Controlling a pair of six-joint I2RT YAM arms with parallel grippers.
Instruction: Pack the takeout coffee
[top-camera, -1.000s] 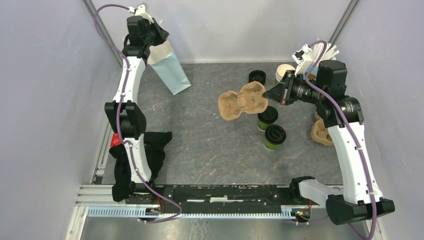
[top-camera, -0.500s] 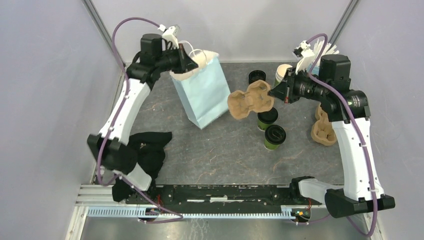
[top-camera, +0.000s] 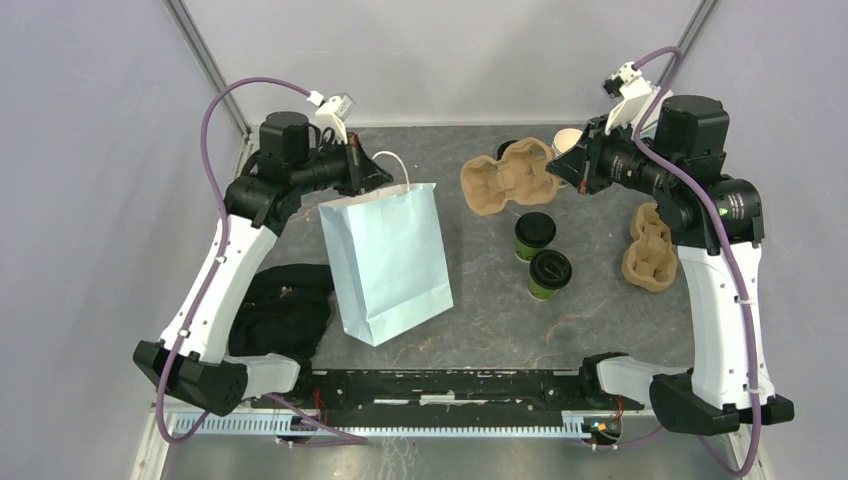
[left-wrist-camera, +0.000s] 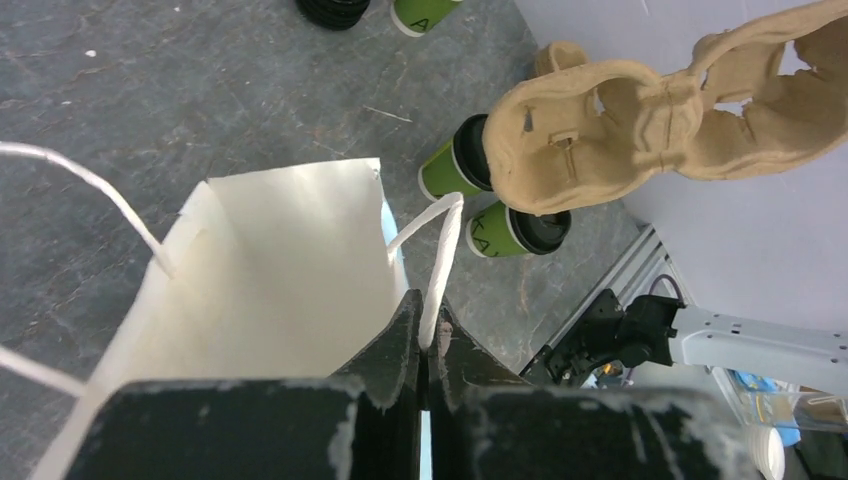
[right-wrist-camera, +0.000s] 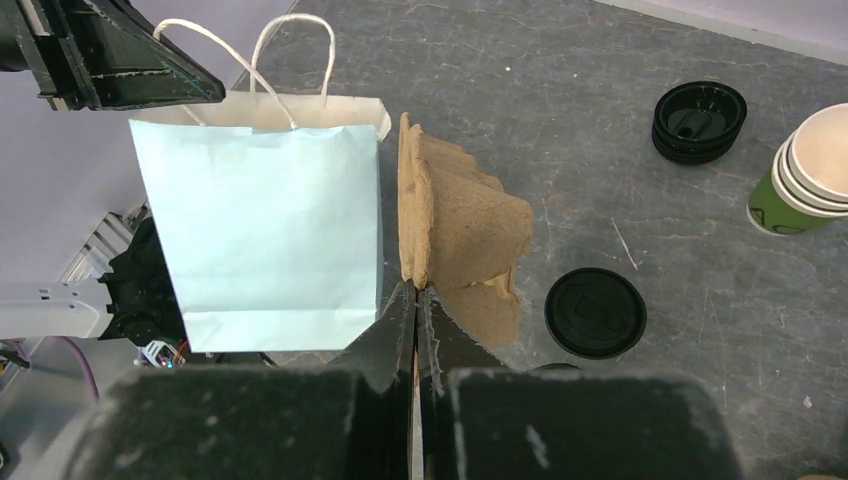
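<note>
Pulp carrier, pinched at its edge by the right tool, should, I think, come down flat on the table just beside the two lidded green cups standing right of the blue bag, whose handle the left tool pinches.

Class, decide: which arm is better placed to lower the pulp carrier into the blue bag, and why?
Right, probably. The right gripper is shut on the carrier, in the air beside the open top of the bag; the left gripper is occupied pinching the handle.
</note>
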